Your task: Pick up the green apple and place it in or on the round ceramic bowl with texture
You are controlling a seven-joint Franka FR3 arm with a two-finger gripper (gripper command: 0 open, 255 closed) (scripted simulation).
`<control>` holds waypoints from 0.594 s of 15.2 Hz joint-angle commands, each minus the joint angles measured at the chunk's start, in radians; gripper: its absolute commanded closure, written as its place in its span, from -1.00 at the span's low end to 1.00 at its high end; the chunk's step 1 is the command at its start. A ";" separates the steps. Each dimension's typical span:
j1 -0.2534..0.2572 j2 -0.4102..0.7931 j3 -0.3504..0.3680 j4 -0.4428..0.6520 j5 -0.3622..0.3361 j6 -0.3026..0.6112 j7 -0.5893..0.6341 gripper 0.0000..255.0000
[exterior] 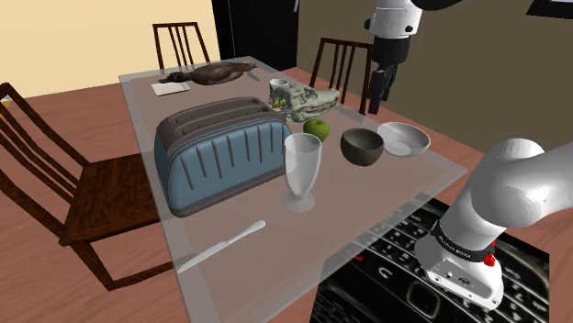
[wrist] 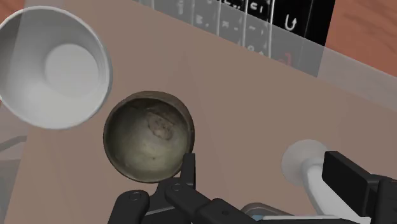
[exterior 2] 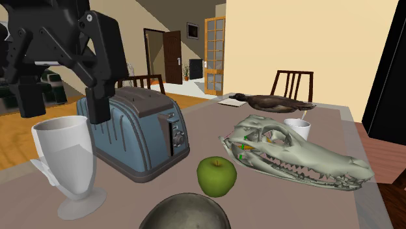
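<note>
The green apple (exterior: 316,129) (exterior 2: 216,175) sits on the table between the skull and a dark, rough-textured round bowl (exterior: 362,146) (exterior 2: 185,211) (wrist: 148,137). My black gripper (exterior: 381,99) (exterior 2: 63,110) (wrist: 267,172) hangs open high above the table, over the bowls, holding nothing. Seen from the wrist, the dark bowl lies below, close to one finger (wrist: 189,167). The apple is apart from the gripper, lower and toward the toaster side.
A smooth white bowl (exterior: 404,139) (wrist: 54,67) stands beside the dark one. A tall clear glass (exterior: 301,171) (exterior 2: 68,162), a blue toaster (exterior: 220,151) (exterior 2: 136,133), a crocodile skull (exterior: 305,99) (exterior 2: 293,153), a duck figure (exterior: 216,73), a white cup (exterior 2: 297,126) and a knife (exterior: 220,246) share the table. Chairs surround it.
</note>
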 commanded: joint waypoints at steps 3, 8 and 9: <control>-0.018 0.052 0.013 -0.005 0.000 0.076 0.047 -1.00; -0.065 0.197 0.040 0.007 -0.011 0.255 0.167 -1.00; -0.075 0.228 0.044 0.014 -0.016 0.288 0.191 -1.00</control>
